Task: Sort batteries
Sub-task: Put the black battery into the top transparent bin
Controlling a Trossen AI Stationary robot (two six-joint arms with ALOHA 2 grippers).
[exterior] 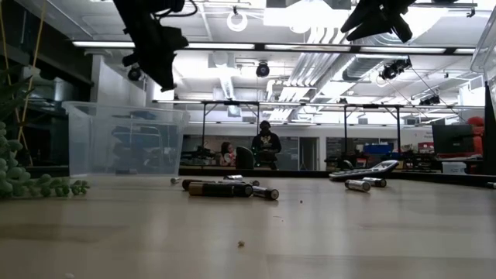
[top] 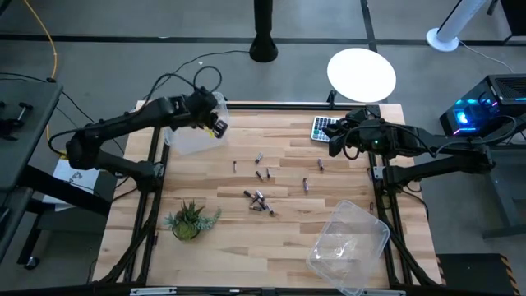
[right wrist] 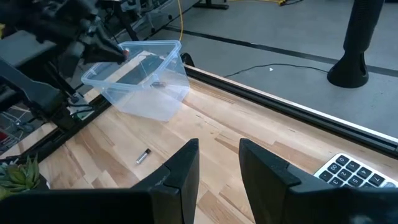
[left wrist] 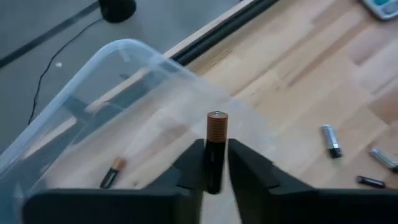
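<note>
Lower right of the high view: an empty clear tub point(top: 349, 238). Centre: loose batteries point(top: 260, 197) scattered on the table point(top: 238, 247). Upper right: right gripper point(right wrist: 219, 163), fingers parted, empty, beside the calculator point(top: 322, 129). Upper left: left gripper point(left wrist: 216, 163) clamped on a copper-topped battery point(left wrist: 216, 144) above the clear bin point(top: 191, 136), one battery inside point(left wrist: 112, 173).

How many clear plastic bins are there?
2: one bin at the table's far left corner, under the left hand holding a battery; one near the front right corner.
</note>
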